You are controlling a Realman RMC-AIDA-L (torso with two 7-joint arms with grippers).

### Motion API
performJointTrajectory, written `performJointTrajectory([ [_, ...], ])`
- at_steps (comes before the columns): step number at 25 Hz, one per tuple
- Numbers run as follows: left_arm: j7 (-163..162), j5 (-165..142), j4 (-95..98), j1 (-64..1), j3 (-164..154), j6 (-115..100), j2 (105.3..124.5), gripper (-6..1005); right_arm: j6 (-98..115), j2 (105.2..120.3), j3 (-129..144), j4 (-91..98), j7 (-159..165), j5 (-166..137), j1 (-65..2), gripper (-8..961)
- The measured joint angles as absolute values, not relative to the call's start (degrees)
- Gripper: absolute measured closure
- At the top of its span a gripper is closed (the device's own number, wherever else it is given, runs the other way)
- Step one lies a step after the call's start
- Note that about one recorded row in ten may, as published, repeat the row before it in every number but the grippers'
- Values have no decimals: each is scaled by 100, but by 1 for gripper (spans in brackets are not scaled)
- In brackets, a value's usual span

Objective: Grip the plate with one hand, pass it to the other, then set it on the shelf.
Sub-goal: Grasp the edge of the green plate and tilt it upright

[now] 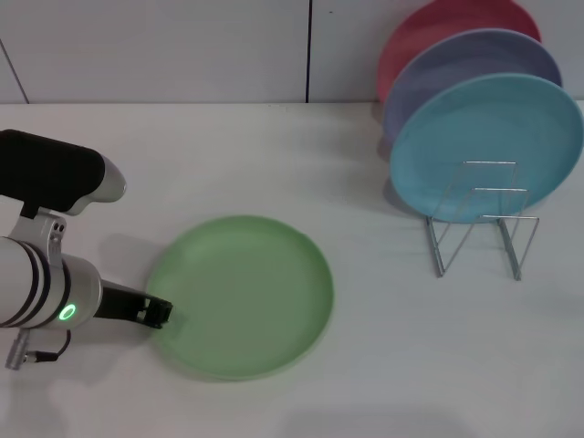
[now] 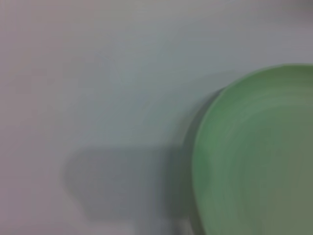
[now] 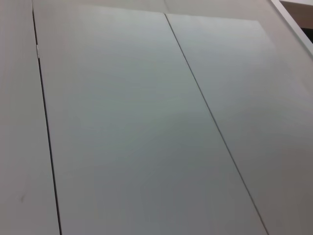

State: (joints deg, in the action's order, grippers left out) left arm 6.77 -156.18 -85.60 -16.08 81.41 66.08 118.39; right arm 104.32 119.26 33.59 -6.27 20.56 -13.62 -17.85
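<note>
The light green plate (image 1: 242, 294) lies flat on the white table, front and centre. Its rim also shows in the left wrist view (image 2: 254, 156). My left gripper (image 1: 155, 313) is low over the table at the plate's left edge, on the silver-white arm with the green glowing ring (image 1: 67, 313). The silver wire rack (image 1: 479, 224) stands at the back right. Its two front loops are bare. My right gripper is out of view; the right wrist view shows only wall panels.
A turquoise-blue plate (image 1: 488, 146), a lavender plate (image 1: 465, 68) and a red plate (image 1: 438, 27) stand upright in the rack, one behind the other. The white table (image 1: 383, 365) runs back to a panelled wall (image 1: 182, 46).
</note>
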Motion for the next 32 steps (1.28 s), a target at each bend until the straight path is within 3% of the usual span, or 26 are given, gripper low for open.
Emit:
performJointTrajectory([
  [4, 677, -15655, -8475, -1742, 8137, 6692, 11838, 667, 10416, 11927, 3366, -546, 2057, -1362, -1750, 128],
  [10, 673, -15751, -8421, -1840, 8051, 6743, 11848, 830, 10415, 11926, 3364, -545, 2056, -1362, -1735, 127],
  [18, 677, -15742, -8771, -1799, 7997, 6779, 11837, 949, 10467, 11926, 3356, -503, 2056, -1362, -1723, 129],
  [32, 757, -15699, -9273, -1792, 8044, 6757, 11830, 953, 10538, 11926, 3375, -309, 2151, -1928, -1794, 131],
])
